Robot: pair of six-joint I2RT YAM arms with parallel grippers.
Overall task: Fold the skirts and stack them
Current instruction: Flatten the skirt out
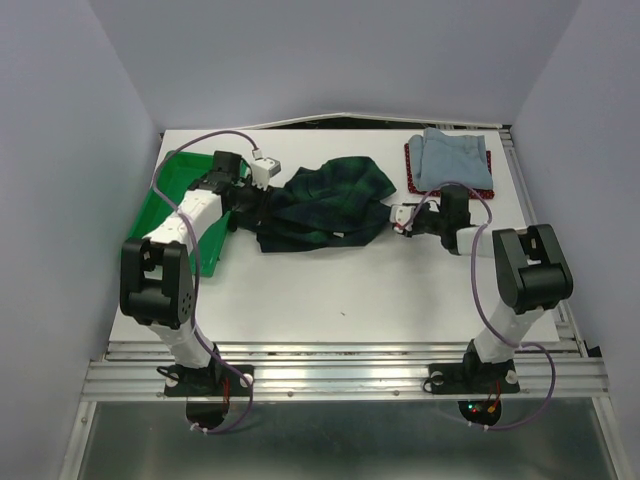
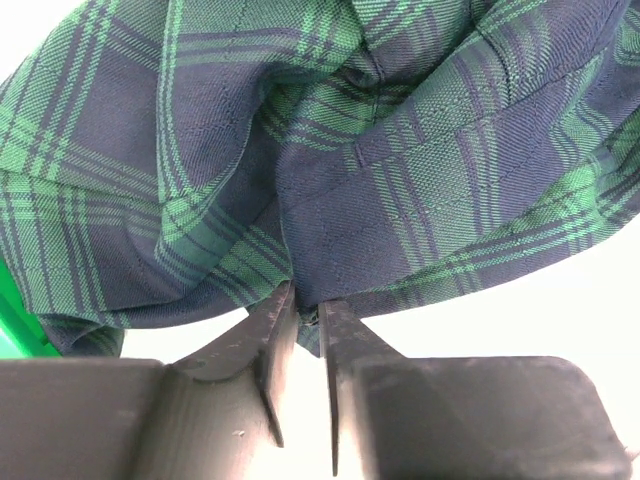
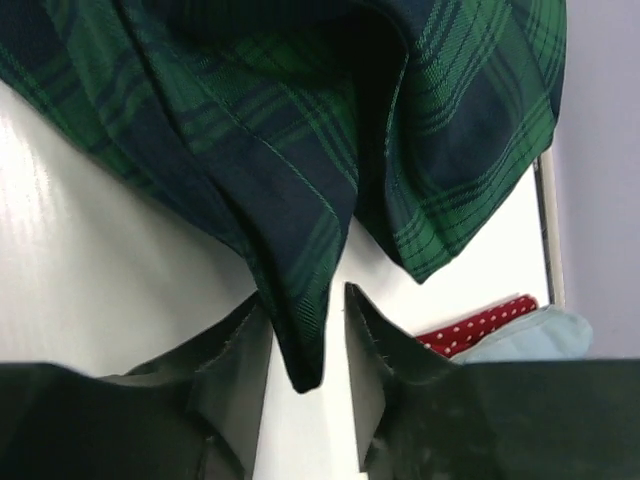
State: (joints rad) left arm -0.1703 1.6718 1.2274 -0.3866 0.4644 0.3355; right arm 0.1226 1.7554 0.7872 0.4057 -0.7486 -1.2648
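The plaid skirt (image 1: 325, 205) lies bunched and stretched between my two grippers at mid-table. My left gripper (image 1: 250, 200) is slightly open at its left edge; in the left wrist view the jaws (image 2: 308, 300) have a fold of the plaid cloth (image 2: 400, 150) at their tips. My right gripper (image 1: 400, 216) is at the skirt's right end. In the right wrist view it (image 3: 306, 295) stands open, with a hanging corner of the skirt (image 3: 280, 120) between the jaws, against one finger only. The folded denim skirt (image 1: 450, 155) lies on the red dotted skirt (image 1: 470, 188) at the back right.
The bright green tray (image 1: 175, 190) sits at the left, under my left arm, and its edge shows in the left wrist view (image 2: 15, 320). The red dotted skirt (image 3: 480, 325) and the denim one (image 3: 540, 335) lie just beyond my right gripper. The table's right rail (image 1: 520, 200) runs close by.
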